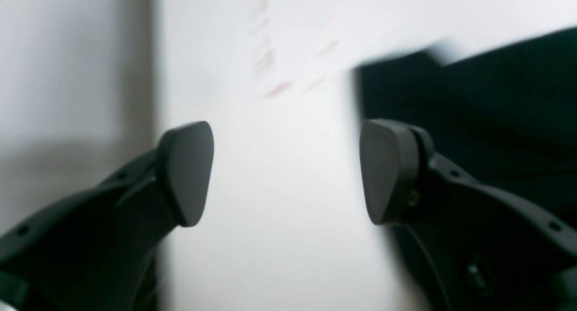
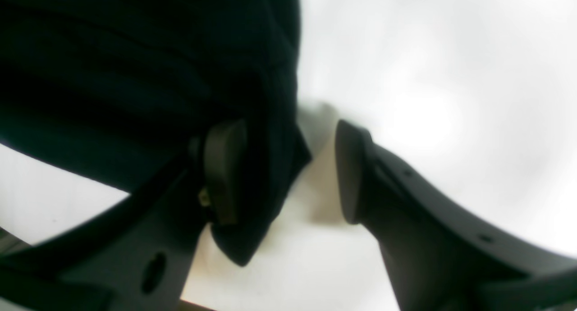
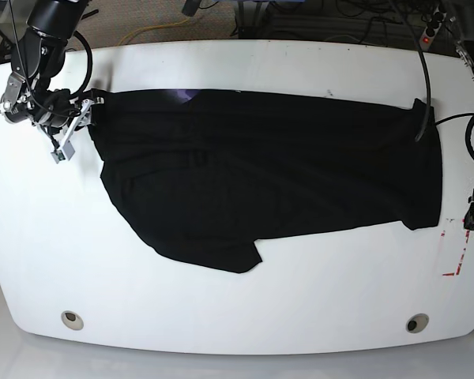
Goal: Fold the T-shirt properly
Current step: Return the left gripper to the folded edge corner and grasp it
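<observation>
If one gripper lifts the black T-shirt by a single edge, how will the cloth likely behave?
The T-shirt lies flat with soft creases, so it is probably floppy and would drape and sag. By the right gripper its edge hangs in a limp fold, suggesting it bunches easily. On the smooth white table it may slide.

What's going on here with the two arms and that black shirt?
A two-armed robot is folding a black T-shirt that lies spread across a white table. The left gripper is open and empty over bare table beside the shirt's edge. The right gripper is at the shirt's other end with its jaws apart, a fold of cloth between them against one pad, not pinched.
</observation>
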`<state>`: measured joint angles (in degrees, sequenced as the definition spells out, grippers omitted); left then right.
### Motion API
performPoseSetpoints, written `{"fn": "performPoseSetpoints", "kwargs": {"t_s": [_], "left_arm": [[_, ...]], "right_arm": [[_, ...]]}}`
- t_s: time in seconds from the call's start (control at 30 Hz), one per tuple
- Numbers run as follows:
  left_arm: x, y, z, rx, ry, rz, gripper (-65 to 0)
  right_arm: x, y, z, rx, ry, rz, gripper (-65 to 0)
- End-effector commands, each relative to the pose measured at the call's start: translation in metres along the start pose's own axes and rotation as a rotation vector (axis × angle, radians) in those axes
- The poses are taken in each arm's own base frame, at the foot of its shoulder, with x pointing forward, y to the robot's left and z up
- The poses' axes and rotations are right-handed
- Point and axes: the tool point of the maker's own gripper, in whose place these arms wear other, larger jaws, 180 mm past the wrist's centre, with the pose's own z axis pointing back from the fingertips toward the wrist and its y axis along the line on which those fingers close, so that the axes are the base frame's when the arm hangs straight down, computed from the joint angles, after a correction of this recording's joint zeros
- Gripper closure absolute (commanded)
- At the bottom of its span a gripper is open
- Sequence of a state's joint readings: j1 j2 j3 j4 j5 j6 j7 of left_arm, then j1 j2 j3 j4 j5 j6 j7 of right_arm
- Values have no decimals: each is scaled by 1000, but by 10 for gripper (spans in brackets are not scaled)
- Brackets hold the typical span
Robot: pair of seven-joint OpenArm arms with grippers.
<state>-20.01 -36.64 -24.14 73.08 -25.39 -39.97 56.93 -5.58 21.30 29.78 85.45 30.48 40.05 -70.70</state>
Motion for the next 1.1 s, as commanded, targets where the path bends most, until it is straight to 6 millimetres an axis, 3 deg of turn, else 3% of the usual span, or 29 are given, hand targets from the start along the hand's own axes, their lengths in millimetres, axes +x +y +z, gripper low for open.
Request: {"fn": "performPoseSetpoints", "kwargs": {"t_s": [0.0, 0.17, 0.27, 0.57, 0.7, 0.9, 1.07], "left_arm": [[24, 10, 15, -11, -85, 12, -471], [12, -5, 17, -87, -16, 40, -472], [-19, -18, 19, -122, 67, 43, -467], [-93, -100, 48, -244, 122, -14, -469], [-124, -131, 51, -310, 166, 26, -465], [-167, -149, 53, -314, 272, 49, -465], [-185, -160, 47, -300, 345, 12, -465]], "right_arm": [[14, -5, 8, -16, -43, 12, -293], [15, -2, 6, -9, -47, 10, -296], [15, -1, 5, -9, -48, 9, -296], [24, 0, 5, -6, -69, 10, -296], [26, 0, 5, -7, -72, 11, -296], [26, 0, 5, -7, -72, 11, -296], [25, 0, 5, -6, -70, 10, -296]]}}
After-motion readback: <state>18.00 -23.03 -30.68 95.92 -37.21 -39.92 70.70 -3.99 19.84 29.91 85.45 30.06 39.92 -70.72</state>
